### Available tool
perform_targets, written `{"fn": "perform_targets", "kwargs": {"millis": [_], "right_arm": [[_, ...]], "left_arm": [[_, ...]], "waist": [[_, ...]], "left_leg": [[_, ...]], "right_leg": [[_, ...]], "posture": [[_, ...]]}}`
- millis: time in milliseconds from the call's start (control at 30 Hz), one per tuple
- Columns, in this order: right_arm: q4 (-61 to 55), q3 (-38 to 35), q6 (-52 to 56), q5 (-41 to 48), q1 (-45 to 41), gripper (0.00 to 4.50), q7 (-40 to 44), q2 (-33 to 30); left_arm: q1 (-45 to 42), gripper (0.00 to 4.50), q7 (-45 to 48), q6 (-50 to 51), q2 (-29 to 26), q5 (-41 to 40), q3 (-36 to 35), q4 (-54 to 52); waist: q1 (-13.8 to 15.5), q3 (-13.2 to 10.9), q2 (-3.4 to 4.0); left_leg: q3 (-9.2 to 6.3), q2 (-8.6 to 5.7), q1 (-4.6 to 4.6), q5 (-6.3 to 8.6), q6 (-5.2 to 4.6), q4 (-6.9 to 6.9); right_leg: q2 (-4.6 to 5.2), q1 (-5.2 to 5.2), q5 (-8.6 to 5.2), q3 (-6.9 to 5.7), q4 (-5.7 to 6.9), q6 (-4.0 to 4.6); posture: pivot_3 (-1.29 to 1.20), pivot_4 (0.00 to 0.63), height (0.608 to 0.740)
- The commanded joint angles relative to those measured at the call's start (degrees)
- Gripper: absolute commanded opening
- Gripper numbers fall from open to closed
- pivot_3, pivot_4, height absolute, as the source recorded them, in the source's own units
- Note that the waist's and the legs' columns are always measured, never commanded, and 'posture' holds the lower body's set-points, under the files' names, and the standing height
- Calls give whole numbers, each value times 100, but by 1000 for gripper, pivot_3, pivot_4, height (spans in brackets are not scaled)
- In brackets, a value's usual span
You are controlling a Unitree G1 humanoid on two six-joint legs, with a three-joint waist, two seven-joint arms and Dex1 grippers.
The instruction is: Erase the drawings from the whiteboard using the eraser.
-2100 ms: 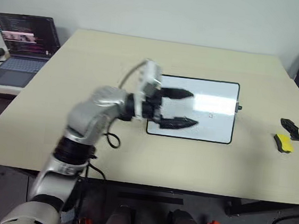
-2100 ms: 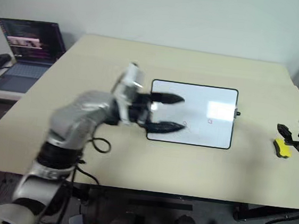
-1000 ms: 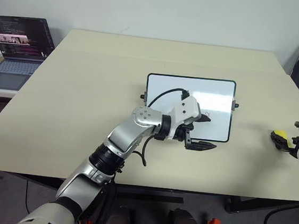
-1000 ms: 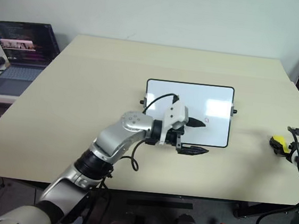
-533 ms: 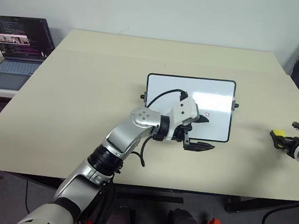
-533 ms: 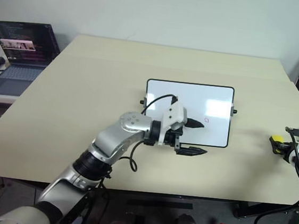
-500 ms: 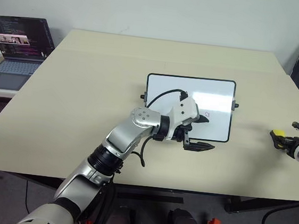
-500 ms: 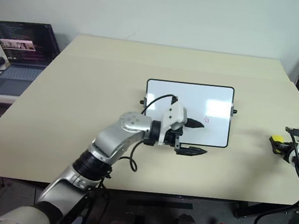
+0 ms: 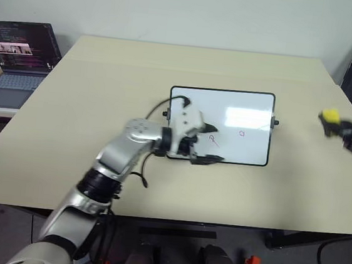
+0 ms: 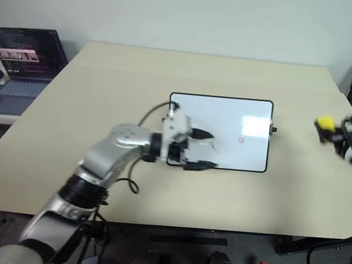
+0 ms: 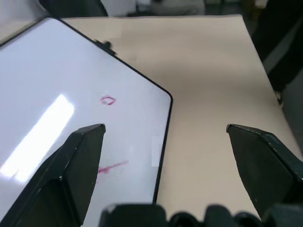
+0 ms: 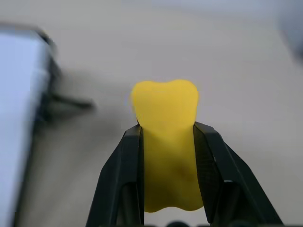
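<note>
Eraser [image 12: 165, 142] is clamped between the fingers of the right gripper [image 9: 346, 128], held up in the air over the desk's right part, well apart from the whiteboard [image 9: 247, 111]. Yellow block narrows where the two black fingers [image 12: 120, 175] squeeze it, so the grip looks firm. Step in hand, as I read it: pick-up done, carry toward the board not yet finished, wiping not started.

Whiteboard lies flat near the middle of the desk [image 9: 105, 87], long side running left-right. Drawings [image 9: 242, 133] are intact: a small red loop toward the board's right half, a squiggle [image 9: 212, 138] nearer its middle close to the front edge; a third mark is too faint to place.

Left gripper [image 9: 209, 143] hovers over the board's front-left part, jaws spread wide, holding nothing. One finger sits over the white surface, the other over the bare desk past the front frame. Forearm comes in from the desk's front-left, claw pointing across toward the right.

Next move calls for bringing the eraser left and down onto the board, felt side flat on the surface, starting at the loop since it is nearest. Left claw is probably there to steady the board; it needs to press or pinch the frame without covering the squiggle.

Laptop [image 9: 18, 46] sits open off the desk's far-left corner, out of the way.
</note>
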State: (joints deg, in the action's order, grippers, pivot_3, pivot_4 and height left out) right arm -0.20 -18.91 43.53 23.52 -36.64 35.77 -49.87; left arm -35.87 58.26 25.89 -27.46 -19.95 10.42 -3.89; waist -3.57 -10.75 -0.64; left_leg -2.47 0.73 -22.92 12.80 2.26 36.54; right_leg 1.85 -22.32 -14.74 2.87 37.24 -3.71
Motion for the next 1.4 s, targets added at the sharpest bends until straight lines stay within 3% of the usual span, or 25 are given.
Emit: {"fn": "perform_targets", "kwargs": {"millis": [33,200,333,400,533,933,1167,1400], "right_arm": [[-1244,588,402,488,-549,1094,-142,556],[-1765,2295,101,92,-997,1093,-239,1795],[-1358,3755,-894,-1131,-833,1092,-33,1910],[-1072,4120,-1280,-1515,-744,1092,33,1933],[-410,4353,-1971,-2043,-604,1092,119,1969],[1223,4551,-2883,-2911,-445,1090,265,2526],[1507,4900,-2915,-3349,13,1090,509,2644],[1681,4587,-3036,-3230,207,1086,542,2711]], "left_arm": [[496,4500,359,-203,-525,-497,-869,-356],[1481,4500,377,-766,-1034,-404,-1486,-221],[2039,4500,213,-1257,-1037,-94,-1429,-288],[2180,4500,119,-1251,-988,-94,-1387,-440],[2258,4500,-161,-1140,-844,-162,-1371,-696],[2218,4500,-227,-957,-948,-294,-1421,-876],[2185,4500,-230,-907,-1012,-306,-1409,-855],[2032,4500,-199,-864,-1060,-290,-1369,-751]], "waist": [[12,1,-9],[37,4,-16],[246,2,-24],[297,5,-30],[337,6,-32],[135,8,-34],[126,12,-39],[127,26,-58]], "left_leg": [[-1,5,1,0,0,-3],[-12,10,0,0,0,-9],[-31,-2,-27,0,1,-11],[-36,-6,-49,0,2,-6],[-37,-13,-109,0,2,26],[-38,1,-69,0,2,33],[-37,10,4,-1,2,31],[-41,15,107,-1,2,30]], "right_leg": [[-4,1,-1,-2,-1,1],[-3,0,8,-16,-2,39],[16,-16,7,-43,-10,42],[29,-31,9,-48,-12,38],[29,-87,20,-50,8,33],[2,-88,8,-42,85,60],[-11,-15,4,-38,79,68],[-11,68,-36,-36,77,86]], "posture": [[0,150,740],[0,150,740],[0,150,740],[0,150,740],[0,150,740],[0,150,740],[0,150,740],[0,150,740]]}}
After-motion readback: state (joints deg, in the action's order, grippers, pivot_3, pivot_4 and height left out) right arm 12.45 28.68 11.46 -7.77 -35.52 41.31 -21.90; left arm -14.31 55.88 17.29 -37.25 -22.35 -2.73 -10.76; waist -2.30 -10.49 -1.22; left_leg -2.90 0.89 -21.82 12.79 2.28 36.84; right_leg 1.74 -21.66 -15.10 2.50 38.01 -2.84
